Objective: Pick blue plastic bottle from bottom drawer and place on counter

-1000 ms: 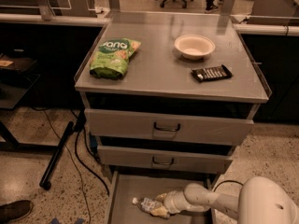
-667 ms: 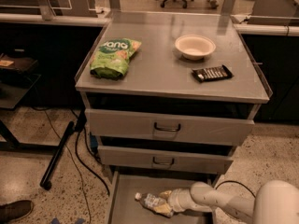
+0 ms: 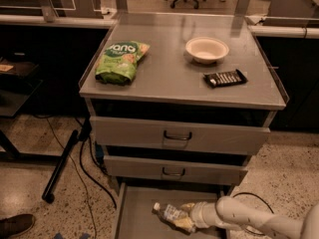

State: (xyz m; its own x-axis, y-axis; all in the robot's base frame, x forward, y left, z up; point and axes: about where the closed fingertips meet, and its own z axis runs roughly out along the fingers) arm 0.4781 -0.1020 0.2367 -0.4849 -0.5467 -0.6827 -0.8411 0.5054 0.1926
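Green snack bag (image 3: 121, 61), white bowl (image 3: 207, 49) and dark candy bar (image 3: 225, 78) lie apart.

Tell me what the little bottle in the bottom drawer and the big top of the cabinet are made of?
The blue plastic bottle looks like clear plastic: a see-through body, a white cap and a pale label. The counter looks like grey metal, smooth and dull, with soft light patches on it. The gripper is lifting the bottle up from the floor of the bottom drawer.
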